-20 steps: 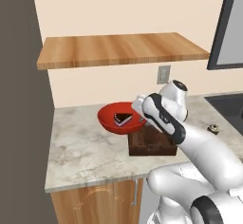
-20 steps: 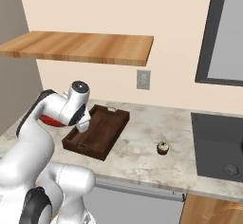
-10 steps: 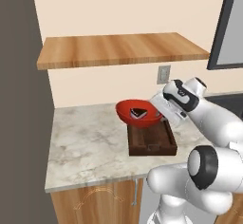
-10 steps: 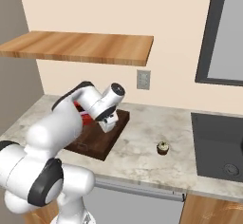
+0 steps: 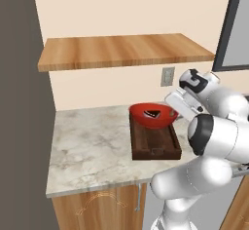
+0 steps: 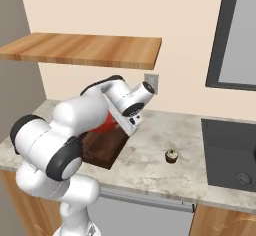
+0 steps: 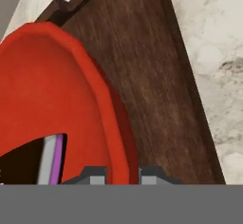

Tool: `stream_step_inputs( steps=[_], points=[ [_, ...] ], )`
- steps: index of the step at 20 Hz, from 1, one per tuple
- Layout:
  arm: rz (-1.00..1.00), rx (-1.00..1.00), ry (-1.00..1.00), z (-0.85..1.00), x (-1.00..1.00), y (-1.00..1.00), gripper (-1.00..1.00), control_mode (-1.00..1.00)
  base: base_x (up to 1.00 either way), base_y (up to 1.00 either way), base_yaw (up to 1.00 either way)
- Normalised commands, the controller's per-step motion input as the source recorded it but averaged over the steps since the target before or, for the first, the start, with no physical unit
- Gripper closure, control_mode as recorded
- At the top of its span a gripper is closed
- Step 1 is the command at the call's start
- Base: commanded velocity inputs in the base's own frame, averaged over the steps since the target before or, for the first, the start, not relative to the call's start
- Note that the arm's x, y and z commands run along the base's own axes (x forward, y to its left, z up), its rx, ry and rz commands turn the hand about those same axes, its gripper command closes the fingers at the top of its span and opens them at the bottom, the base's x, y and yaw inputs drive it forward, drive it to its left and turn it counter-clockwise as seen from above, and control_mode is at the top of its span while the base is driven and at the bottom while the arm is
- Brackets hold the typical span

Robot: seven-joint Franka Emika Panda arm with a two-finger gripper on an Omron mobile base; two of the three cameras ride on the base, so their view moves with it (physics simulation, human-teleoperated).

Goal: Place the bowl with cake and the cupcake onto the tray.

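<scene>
The red bowl with cake point(image 5: 151, 115) hangs just over the far end of the dark wooden tray point(image 5: 155, 142), the chocolate wedge point(image 5: 153, 112) inside it. My gripper point(image 5: 174, 110) is shut on the bowl's right rim. In the hand view the rim point(image 7: 107, 99) runs down between my fingertips point(image 7: 97, 173), with the cake point(image 7: 28, 163) at lower left and the tray's floor point(image 7: 152, 76) below. From the right my arm hides most of the bowl point(image 6: 106, 125). The cupcake point(image 6: 171, 155) stands alone on the counter, right of the tray point(image 6: 102, 152).
A wooden shelf point(image 5: 121, 51) hangs above the marble counter point(image 5: 92, 141), with a wall outlet point(image 5: 168, 76) behind the tray. A dark sink point(image 6: 230, 152) lies at the counter's right end. A dark wall closes off the left side point(image 5: 19, 102).
My arm has swung right with the bowl in its grip, carrying it from the counter left of the tray to above the tray's far end. The cupcake has stayed put.
</scene>
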Motion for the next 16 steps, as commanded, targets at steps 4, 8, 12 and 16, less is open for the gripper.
stream_step_inputs(
  steps=[4, 8, 12, 16],
  points=[
    [0.11, 0.02, -0.13, -0.08, 0.13, -0.28, 1.00, -1.00, 0.00, 0.00, 0.00],
    [0.09, 0.00, -0.25, -0.24, 0.14, -0.17, 1.00, -1.00, 0.00, 0.00, 0.00],
    [0.03, 0.00, -0.17, -0.20, 0.16, -0.06, 1.00, -1.00, 0.00, 0.00, 0.00],
    [0.00, 0.00, -0.01, -0.12, 0.22, 0.00, 1.00, -1.00, 0.00, 0.00, 0.00]
  ],
)
